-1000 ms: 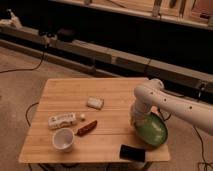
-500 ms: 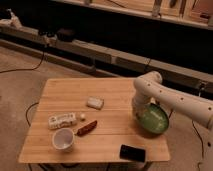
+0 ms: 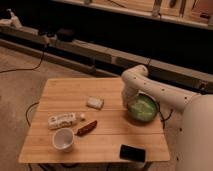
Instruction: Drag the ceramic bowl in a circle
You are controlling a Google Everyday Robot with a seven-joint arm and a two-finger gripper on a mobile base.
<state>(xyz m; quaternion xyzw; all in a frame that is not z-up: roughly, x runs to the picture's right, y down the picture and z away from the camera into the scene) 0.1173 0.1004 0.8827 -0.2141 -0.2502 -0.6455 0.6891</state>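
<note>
The ceramic bowl (image 3: 143, 109) is wide, shallow and green with a paler speckled inside. It sits on the wooden table (image 3: 70, 92) near the right edge. My white arm comes in from the right and bends down over the bowl's left rim. My gripper (image 3: 129, 106) is at that left rim, touching or just beside it; the wrist hides the contact.
On the table are a small white block (image 3: 94, 103) in the middle, a white bottle lying on its side (image 3: 62, 120), a reddish-brown packet (image 3: 87, 128), a small white cup-like bowl (image 3: 63, 139) and a black flat object (image 3: 132, 152) at the front edge. Cables lie on the floor at the left.
The bowl has moved away from the front of the table toward the far side, and my arm and gripper have moved with it.
</note>
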